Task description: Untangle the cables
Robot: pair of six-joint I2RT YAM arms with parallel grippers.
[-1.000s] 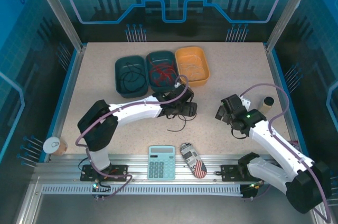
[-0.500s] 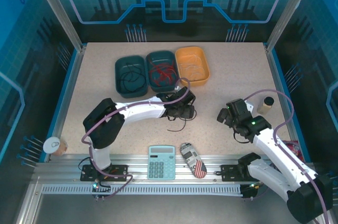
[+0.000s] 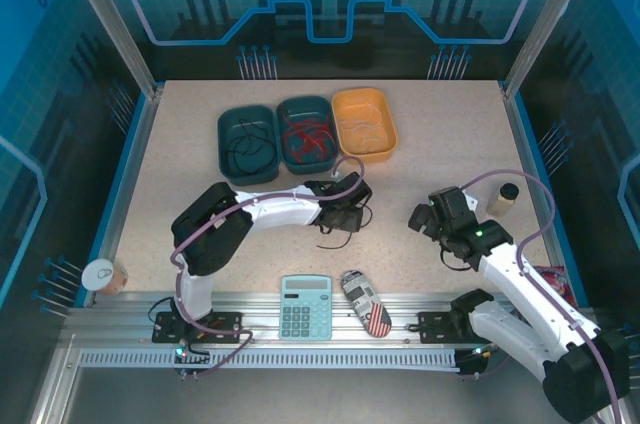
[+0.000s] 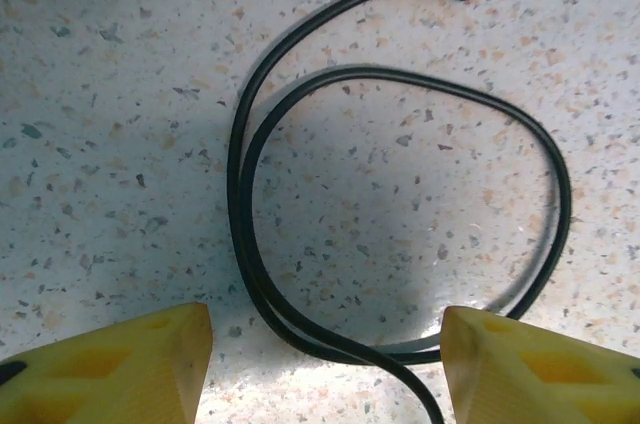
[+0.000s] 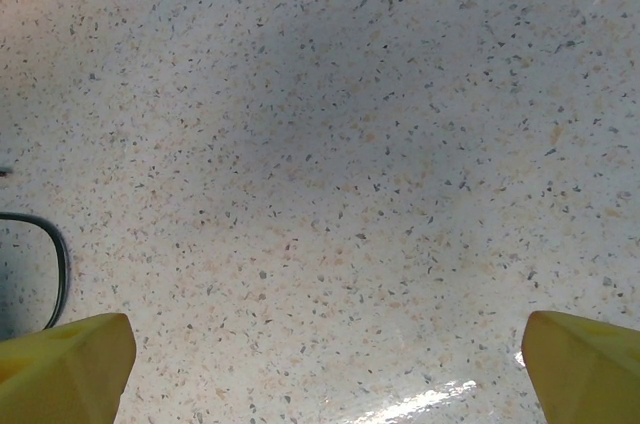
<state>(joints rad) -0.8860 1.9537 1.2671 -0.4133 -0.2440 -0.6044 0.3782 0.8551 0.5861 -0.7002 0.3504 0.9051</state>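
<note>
On the speckled tabletop (image 3: pixel 450 134), just in front of three bins, lay a loose black cable (image 4: pixel 240 204). From the left wrist it looked thin, smooth and glossy. It curled into one open loop, with two strands running side by side down the left and one cut end pointing up and to the right. It lay flat and cast a soft shadow on the surface.

The left gripper (image 4: pixel 325 364) hung directly over it. Its yellow fingers (image 4: pixel 110 369) were spread apart on either side of the loop's lower end and pinched nothing. The lower curve ran up against the right-hand fingertip, though contact could not be told. From overhead, the gripper's dark body covered most of the cable.

Behind it, the bins stood touching in a row:
- A dark green bin (image 3: pixel 245 111) held black cables (image 3: pixel 247 144).
- A teal bin (image 3: pixel 305 100) held red cables (image 3: pixel 307 141).
- An orange bin (image 3: pixel 390 139) held pale cables (image 3: pixel 363 124).

All three bins were rounded, rectangular and plastic.

To the right, well apart, the right gripper (image 5: pixel 325 364) faced bare tabletop with its yellow fingers (image 5: pixel 70 364) spread wide and holding nothing. A curve of black cable showed at the left edge of its wrist view.

Near the front rail lay a pale green calculator (image 3: pixel 305 307). Just beside it was an oval object with a stars-and-stripes pattern (image 3: pixel 366 304). A small dark-lidded jar (image 3: pixel 505 197) stood near the right edge.
</note>
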